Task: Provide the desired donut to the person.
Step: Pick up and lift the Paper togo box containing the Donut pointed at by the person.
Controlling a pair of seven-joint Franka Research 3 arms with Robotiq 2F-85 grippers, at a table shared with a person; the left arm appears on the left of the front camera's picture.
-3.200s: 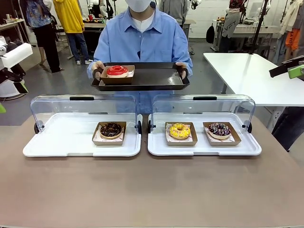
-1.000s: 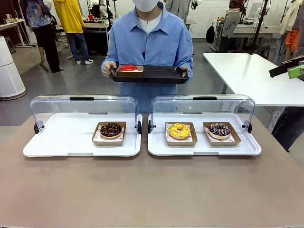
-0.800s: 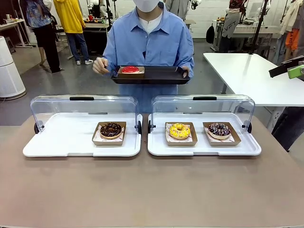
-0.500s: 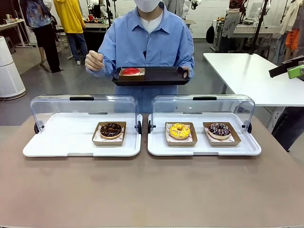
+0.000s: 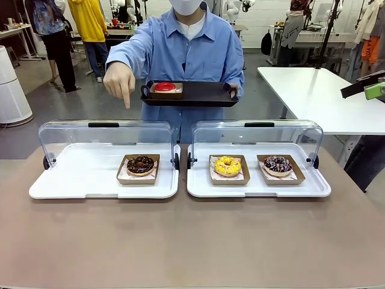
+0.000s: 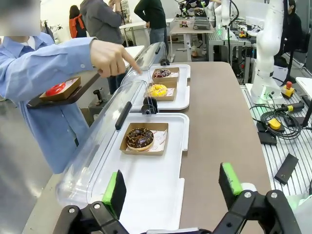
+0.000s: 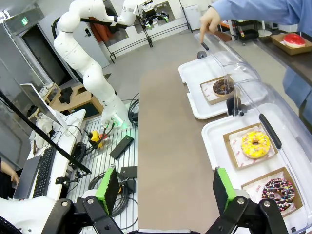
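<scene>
The person (image 5: 192, 54) stands past the worktop's (image 5: 192, 241) far edge, holding a black tray (image 5: 204, 93) level in one hand. A red donut (image 5: 165, 87) sits in its box at one end of the tray, and the rest is bare, which I read as room for what I'm to hand over. The free hand (image 5: 120, 81) reaches out over the left case (image 5: 78, 174), forefinger aimed straight down. I take that as the choice: the chocolate donut (image 5: 141, 164), the only one in that case. It lies in its card box at the case's right end, near the middle of the worktop's far edge.

The yellow donut (image 5: 227, 165) and sprinkled donut (image 5: 277, 163) sit side by side in the right case (image 5: 258, 188), well apart from the pointing finger. Both clear lids (image 5: 105, 135) are swung up and back, so the donuts are open to reach from my side.

My left pincer (image 6: 171, 187) is released, jaws wide, hanging above the worktop's left end and looking along the left case. My right pincer (image 7: 165, 187) is likewise released and empty, high beyond the right end. The left arm looks the better placed; the finger over the case is what I'd watch.
</scene>
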